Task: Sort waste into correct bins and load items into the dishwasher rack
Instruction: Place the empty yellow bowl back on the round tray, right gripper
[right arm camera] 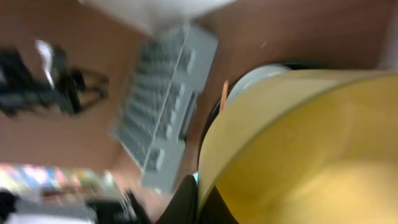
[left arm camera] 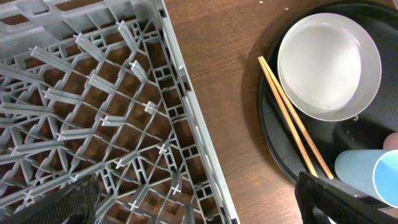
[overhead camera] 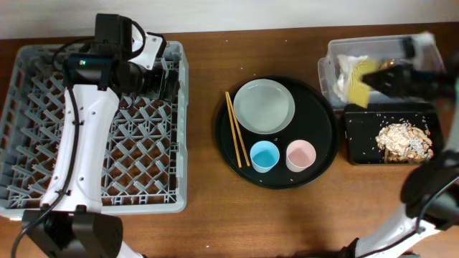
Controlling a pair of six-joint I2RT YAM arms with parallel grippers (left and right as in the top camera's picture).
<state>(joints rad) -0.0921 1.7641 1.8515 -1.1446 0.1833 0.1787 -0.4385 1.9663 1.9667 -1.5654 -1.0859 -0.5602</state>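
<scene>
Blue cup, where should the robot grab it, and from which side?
Probably best by its rim, coming straight down from above, one finger inside and one outside. The blue cup stands upright with its mouth open to the top, and the pink cup and chopsticks crowd its sides.
</scene>
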